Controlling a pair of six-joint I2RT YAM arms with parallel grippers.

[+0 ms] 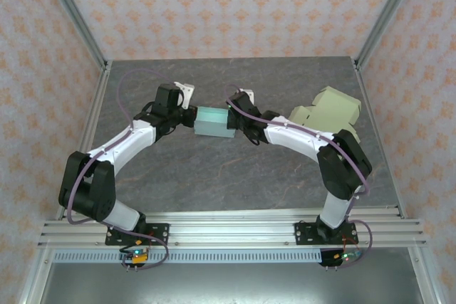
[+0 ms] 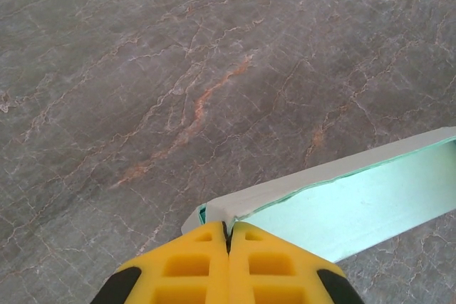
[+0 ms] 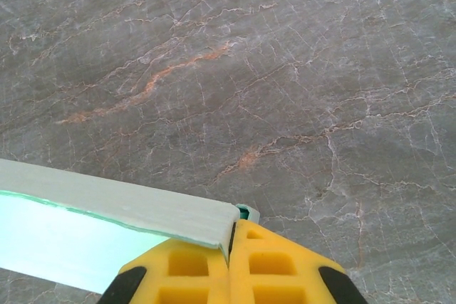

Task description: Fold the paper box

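1. Paper box [image 1: 212,122]: mint card shell at the centre of the top view; probably light, thin and easily creased.
2. Left gripper [image 2: 228,227]: clamped on its left end.
3. Right gripper [image 3: 233,227]: clamped on the opposite end; edges near corners look like the safest holds.
4. Pale folded boxes [image 1: 328,112]: right of centre.
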